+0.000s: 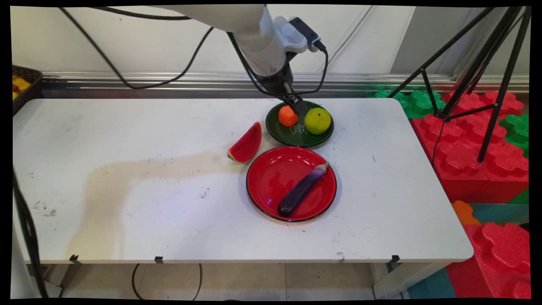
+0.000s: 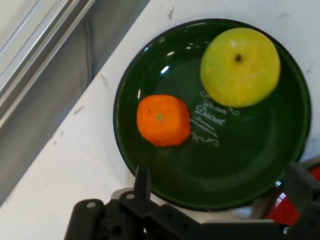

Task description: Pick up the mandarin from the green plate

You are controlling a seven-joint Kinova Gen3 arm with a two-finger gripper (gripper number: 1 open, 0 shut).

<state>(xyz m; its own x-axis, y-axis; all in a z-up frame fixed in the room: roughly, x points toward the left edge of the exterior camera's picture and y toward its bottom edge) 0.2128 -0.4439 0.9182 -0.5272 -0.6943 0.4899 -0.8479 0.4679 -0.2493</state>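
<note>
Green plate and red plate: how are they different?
The green plate is smaller and holds two fruits, an orange and a green apple; the red plate is bigger and holds one eggplant. The gripper hangs over the green one. Both are round.

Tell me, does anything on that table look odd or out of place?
Only the watermelon slice: it lies on the bare table, while the orange, green apple and eggplant sit on plates.

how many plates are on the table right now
2. A green plate sits toward the table's far edge, holding an orange and a green apple, under the gripper. A red plate lies just nearer the camera, holding an eggplant. None appears hidden.
</note>
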